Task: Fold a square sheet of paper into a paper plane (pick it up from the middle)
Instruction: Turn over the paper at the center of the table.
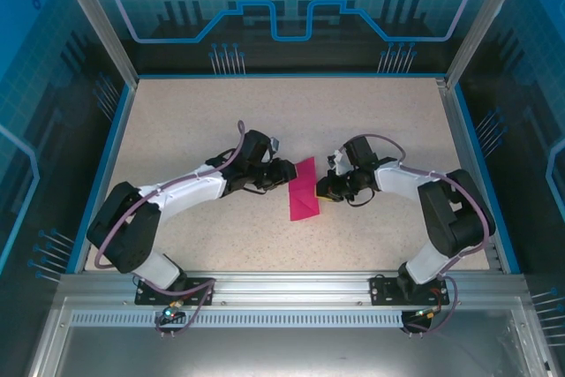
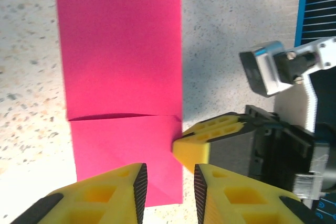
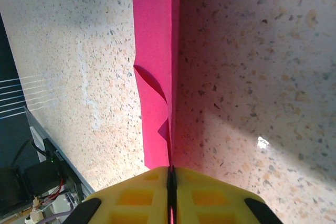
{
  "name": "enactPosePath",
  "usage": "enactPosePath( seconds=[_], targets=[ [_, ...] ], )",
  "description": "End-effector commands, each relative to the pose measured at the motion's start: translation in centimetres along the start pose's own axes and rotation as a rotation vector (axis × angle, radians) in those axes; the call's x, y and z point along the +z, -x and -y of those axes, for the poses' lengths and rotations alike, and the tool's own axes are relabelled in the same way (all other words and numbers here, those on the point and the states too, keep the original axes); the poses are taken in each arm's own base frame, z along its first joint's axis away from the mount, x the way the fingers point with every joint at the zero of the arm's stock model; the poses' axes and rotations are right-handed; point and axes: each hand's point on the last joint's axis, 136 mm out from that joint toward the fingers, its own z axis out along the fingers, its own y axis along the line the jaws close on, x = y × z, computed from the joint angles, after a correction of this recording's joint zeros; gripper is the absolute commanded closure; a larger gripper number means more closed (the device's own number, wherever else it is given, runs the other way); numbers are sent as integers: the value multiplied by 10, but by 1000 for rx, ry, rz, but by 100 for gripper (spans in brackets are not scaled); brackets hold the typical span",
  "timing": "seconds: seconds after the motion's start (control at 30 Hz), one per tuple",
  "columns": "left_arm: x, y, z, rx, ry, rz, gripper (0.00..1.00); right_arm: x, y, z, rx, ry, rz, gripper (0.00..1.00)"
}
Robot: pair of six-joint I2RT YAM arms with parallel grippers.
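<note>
**Right end effector pinching the pink sheet's edge**

I see the sheet of paper lying folded flat on the tabletop, between the arms. The right end effector is clamped shut on its edge. The left end effector hangs parted over one corner. The paper looks light, floppy and easily creased, so I'd pinch its edges gently. I can't make out the layers inside the fold.

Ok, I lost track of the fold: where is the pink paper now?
In the top view the pink paper lies mid-table between the arms. The right gripper pinches its right edge, and the left gripper is close on its left.
</note>
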Motion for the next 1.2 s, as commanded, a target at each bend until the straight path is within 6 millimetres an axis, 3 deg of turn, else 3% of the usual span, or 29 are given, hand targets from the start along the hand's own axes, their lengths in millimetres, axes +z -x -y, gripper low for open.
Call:
enactPosePath(
  seconds=[0.0,0.53,0.87,1.17],
  targets=[
    [-11,-1,-11,-2,30,19,67,-13,1,-6,26,-15,8,90],
    [-26,-9,-4,23,23,-13,64,-37,6,-48,19,-57,40,90],
    [-27,-8,2,14,14,-25,64,-48,-2,-53,17,-58,35,89],
    [-24,-8,3,14,14,-39,64,-49,7,-62,3,-48,18,89]
  ],
)
